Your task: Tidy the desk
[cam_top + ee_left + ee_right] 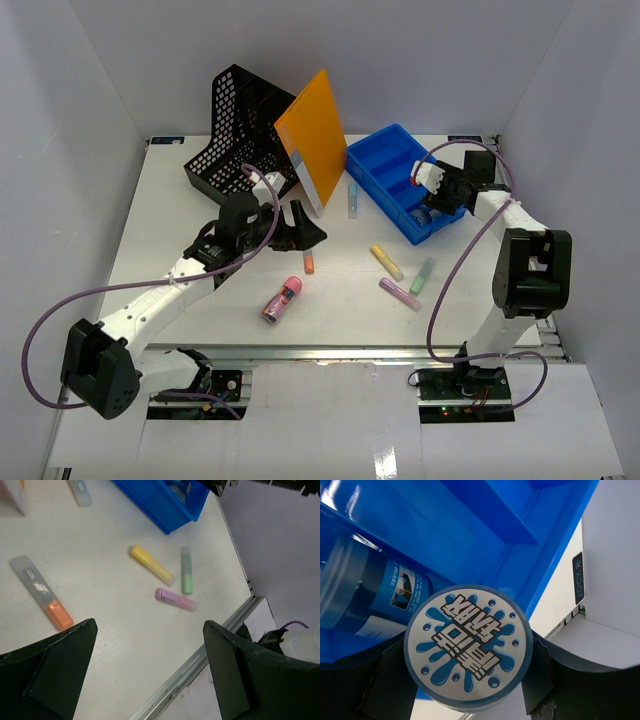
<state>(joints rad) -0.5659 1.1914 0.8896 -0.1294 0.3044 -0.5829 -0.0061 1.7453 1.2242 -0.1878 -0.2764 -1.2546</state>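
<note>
The white desk holds scattered pens: an orange highlighter, a yellow one, a green one, a purple one and a pink tube. My left gripper is open and empty, high over the desk beside the orange highlighter. My right gripper is over the near end of the blue tray. It is shut on a round blue container with a splash label. A blue cylinder lies in the tray below it.
A black mesh file holder and an upright orange folder stand at the back. A clear pen lies left of the tray. The aluminium rail runs along the desk's near edge.
</note>
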